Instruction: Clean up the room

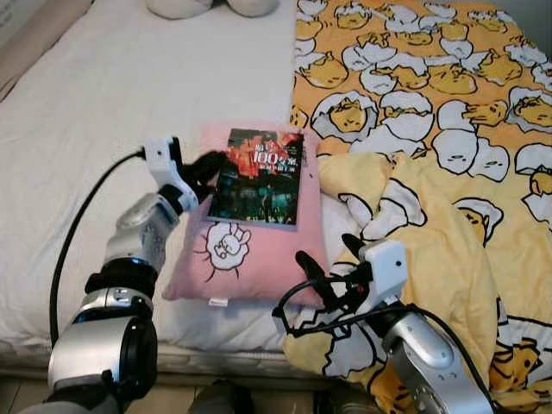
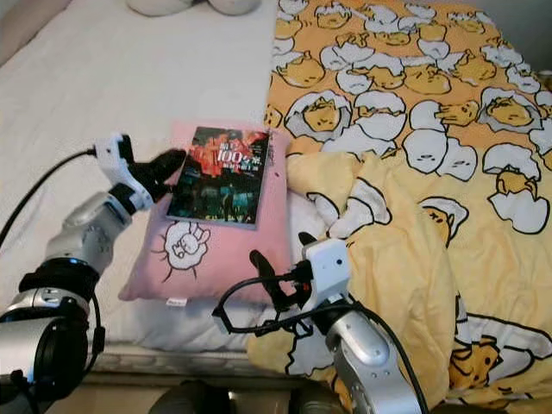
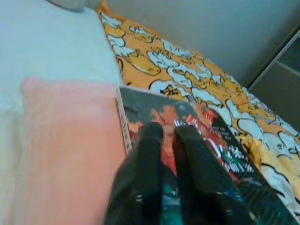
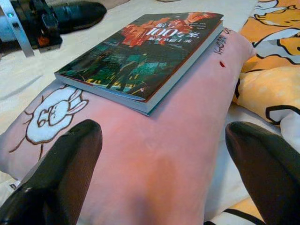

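With its fingers pressed together, my left gripper (image 1: 210, 164) rests at the left edge of the book (image 1: 259, 175), tips over the cover. My right gripper (image 4: 161, 140) hangs spread wide at the near end of the pink pillow (image 1: 237, 250), touching nothing. Book lies flat on pillow; pillow on white bed sheet (image 1: 112, 95), beside yellow patterned duvet (image 1: 431, 129).

Head pair downward — wrists close — shared book (image 1: 259, 176)
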{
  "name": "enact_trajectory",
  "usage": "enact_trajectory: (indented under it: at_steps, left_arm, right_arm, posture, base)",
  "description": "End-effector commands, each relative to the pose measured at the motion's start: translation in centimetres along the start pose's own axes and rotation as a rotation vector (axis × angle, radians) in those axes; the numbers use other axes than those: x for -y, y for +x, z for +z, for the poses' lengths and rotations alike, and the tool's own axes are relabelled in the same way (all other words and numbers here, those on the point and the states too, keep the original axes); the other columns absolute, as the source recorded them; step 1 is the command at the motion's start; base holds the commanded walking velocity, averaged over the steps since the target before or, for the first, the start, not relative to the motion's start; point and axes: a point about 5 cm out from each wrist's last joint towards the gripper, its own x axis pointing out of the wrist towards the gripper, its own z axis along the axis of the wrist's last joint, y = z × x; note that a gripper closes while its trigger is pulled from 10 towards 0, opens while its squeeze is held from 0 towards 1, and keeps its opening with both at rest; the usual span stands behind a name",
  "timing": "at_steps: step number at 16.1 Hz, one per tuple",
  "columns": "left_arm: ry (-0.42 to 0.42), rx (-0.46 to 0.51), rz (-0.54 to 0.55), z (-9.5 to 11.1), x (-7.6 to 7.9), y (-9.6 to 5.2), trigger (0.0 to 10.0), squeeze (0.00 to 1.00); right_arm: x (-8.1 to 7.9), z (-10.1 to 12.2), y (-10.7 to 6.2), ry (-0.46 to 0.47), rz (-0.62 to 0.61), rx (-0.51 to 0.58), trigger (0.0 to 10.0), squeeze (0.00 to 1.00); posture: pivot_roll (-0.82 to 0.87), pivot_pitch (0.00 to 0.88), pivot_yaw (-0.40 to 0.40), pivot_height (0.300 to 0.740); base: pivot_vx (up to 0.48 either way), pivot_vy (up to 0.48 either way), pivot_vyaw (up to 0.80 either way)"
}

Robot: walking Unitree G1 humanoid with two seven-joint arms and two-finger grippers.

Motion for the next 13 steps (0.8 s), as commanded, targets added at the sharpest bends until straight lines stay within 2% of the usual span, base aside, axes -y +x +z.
enact_trajectory:
  at_steps: [1, 2, 3, 4, 5, 7, 9, 11, 12, 13]
  left_arm:
    - [0.028, 0.024, -0.014, 1.0, -0.1, -0.1, 0.0, 0.0]
    - [0.056, -0.006, -0.041, 0.8, 0.2, -0.2, 0.0, 0.0]
    - [0.141, -0.046, 0.018, 0.3, -0.1, -0.3, 0.0, 0.0]
    - [0.166, -0.051, 0.068, 0.2, -0.5, -0.5, 9.1, 0.0]
    - [0.157, -0.026, 0.087, 0.5, -0.8, -0.7, 10.0, 1.0]
    - [0.177, 0.01, 0.105, 1.3, -1.4, -1.8, 10.0, 1.0]
    - [0.169, -0.033, 0.02, 0.5, -0.9, -4.1, 10.0, 1.0]
    - [0.139, -0.028, 0.03, 0.2, -1.0, -4.7, 10.0, 1.0]
    - [0.114, 0.004, 0.047, 0.3, -1.0, -4.9, 10.0, 1.0]
    - [0.119, 0.027, 0.052, 0.1, -0.4, -5.2, 10.0, 1.0]
  right_arm:
    - [0.0, -0.2, 0.0, -0.006, 0.0, -0.012, 10.0, 0.0]
    - [0.0, -0.3, 0.0, -0.007, 0.001, -0.014, 10.0, 0.0]
    - [0.0, -0.4, -0.1, -0.008, 0.003, -0.016, 10.0, 0.0]
    - [-0.1, -0.4, -0.1, -0.009, 0.003, -0.016, 10.0, 0.0]
    - [-0.1, -0.4, -0.1, -0.01, 0.003, -0.016, 10.0, 0.0]
    - [0.1, -0.3, -0.4, -0.016, -0.007, -0.014, 10.0, 0.0]
    - [0.6, -0.4, -1.0, -0.024, -0.025, -0.02, 10.0, 0.0]
    - [0.6, -0.5, -0.9, -0.025, -0.024, -0.021, 10.0, 0.0]
    - [0.5, -0.5, -0.8, -0.029, -0.016, -0.019, 10.0, 0.0]
    - [0.4, -0.4, -0.7, -0.032, -0.007, -0.017, 10.0, 0.0]
  posture:
    - [-0.16, 0.114, 0.04, 0.736]
    - [-0.16, 0.114, 0.04, 0.736]
    - [-0.16, 0.113, 0.042, 0.736]
    - [-0.16, 0.113, 0.042, 0.736]
    - [-0.17, 0.11, 0.043, 0.736]
    - [-0.18, 0.103, 0.046, 0.736]
    - [-0.18, 0.1, 0.048, 0.736]
    - [-0.17, 0.09, 0.043, 0.736]
    - [-0.16, 0.084, 0.04, 0.736]
    - [-0.16, 0.085, 0.037, 0.736]
  base:
    - [0.0, 0.0, 0.0]
    - [0.0, 0.0, 0.0]
    - [0.0, 0.0, 0.0]
    - [0.0, 0.0, 0.0]
    - [0.0, 0.0, 0.0]
    - [0.0, 0.0, 0.0]
    - [0.0, 0.0, 0.0]
    - [0.0, 0.0, 0.0]
    - [0.0, 0.0, 0.0]
    - [0.0, 0.0, 0.0]
